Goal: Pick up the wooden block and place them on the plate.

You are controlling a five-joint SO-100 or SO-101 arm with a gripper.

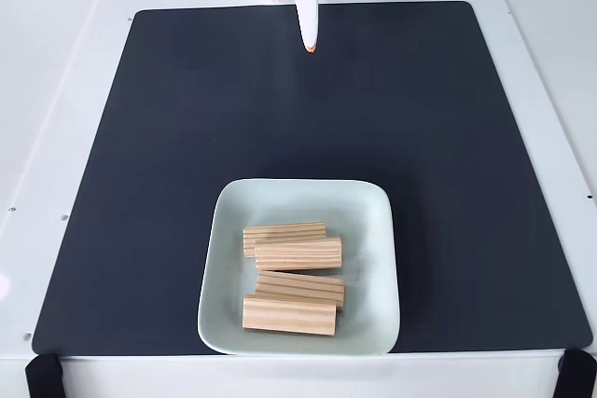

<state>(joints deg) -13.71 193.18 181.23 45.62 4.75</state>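
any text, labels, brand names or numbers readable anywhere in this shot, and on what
None: no readable text, label, brand, number or sign in the fixed view.
The plate is plain, with no print.
The four wooden blocks show grain lines, no lettering.
The black mat, white table and gripper carry no visible markings.

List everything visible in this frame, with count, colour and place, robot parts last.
wooden blocks: four, light wood, all lying on the plate, stacked or touching in a loose pile.
plate: one, pale mint-white square, near front edge of the mat, centre.
mat: one, dark, covering most of the table.
table: one, white, around the mat.
black clamps: two, at the front corners.
gripper: one, white with an orange tip, at the far edge, apart from the plate; jaw state unclear.
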